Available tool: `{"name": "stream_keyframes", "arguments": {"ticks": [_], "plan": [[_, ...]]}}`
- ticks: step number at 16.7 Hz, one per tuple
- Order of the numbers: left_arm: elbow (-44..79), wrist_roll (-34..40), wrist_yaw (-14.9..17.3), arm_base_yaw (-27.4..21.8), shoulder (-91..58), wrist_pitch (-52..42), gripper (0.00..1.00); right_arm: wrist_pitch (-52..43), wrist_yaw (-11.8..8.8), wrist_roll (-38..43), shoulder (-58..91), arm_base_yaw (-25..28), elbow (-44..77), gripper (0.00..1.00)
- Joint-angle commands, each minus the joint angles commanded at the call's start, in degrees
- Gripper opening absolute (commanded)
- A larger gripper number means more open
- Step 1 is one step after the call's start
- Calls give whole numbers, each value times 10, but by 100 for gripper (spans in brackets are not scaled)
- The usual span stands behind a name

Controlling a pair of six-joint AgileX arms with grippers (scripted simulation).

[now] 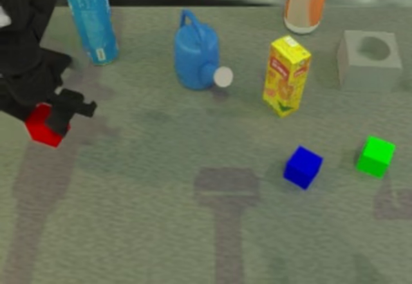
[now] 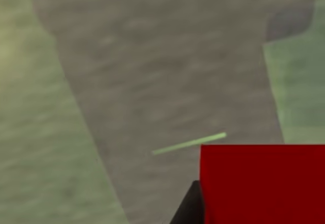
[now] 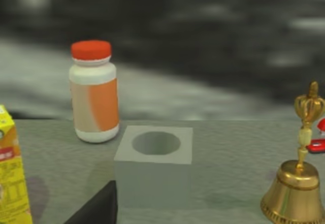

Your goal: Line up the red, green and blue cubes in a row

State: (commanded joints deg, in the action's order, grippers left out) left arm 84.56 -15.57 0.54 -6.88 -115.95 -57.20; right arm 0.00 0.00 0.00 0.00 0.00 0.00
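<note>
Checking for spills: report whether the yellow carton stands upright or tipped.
Upright: the yellow carton stands on its base, top uppermost.

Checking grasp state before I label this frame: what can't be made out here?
- Left gripper: top view, fingers merge into the dark arm over the red cube; open or shut unclear.
- Red cube: left wrist view, cut off by the frame edge.
- Right gripper: in no view.
</note>
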Motion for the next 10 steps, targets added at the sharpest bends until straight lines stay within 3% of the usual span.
{"name": "stream_keyframes", "arguments": {"ticks": [4,10], "plan": [[-19,109,-4,-70,19,-4,0,0,0,0,0,0,0,100],[-81,396,-9,-231,73,-11,0,0,0,0,0,0,0,100]]}}
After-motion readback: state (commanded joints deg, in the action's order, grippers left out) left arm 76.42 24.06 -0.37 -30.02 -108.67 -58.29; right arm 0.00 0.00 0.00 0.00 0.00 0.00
